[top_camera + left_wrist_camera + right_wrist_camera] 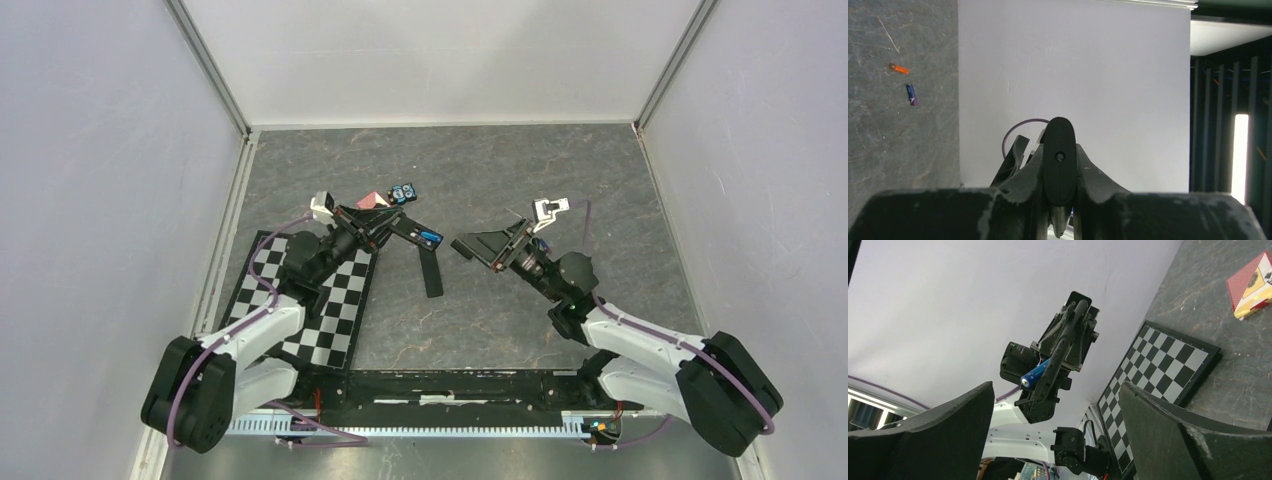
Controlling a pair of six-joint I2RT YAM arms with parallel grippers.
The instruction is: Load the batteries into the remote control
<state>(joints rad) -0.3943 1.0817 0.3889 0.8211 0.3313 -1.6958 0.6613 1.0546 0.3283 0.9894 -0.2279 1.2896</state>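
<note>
**Enclosure and surroundings**

- Tabletop (560, 180): dark grey, mottled stone look, matt. It lies beneath the left gripper (385, 226) and the right gripper (484, 250).
- Rear wall (440, 60): plain white panel, ahead of both grippers.
- Left wall (90, 200): white panel, outward of the left gripper.
- Right wall (770, 180): white panel, outward of the right gripper.
- Corner posts (212, 70): bare metal, at the joins with the rear wall.
- Light strip (1239, 150): bright, upright, in a dark slatted space beyond the left gripper, past a white panel's edge.
</note>
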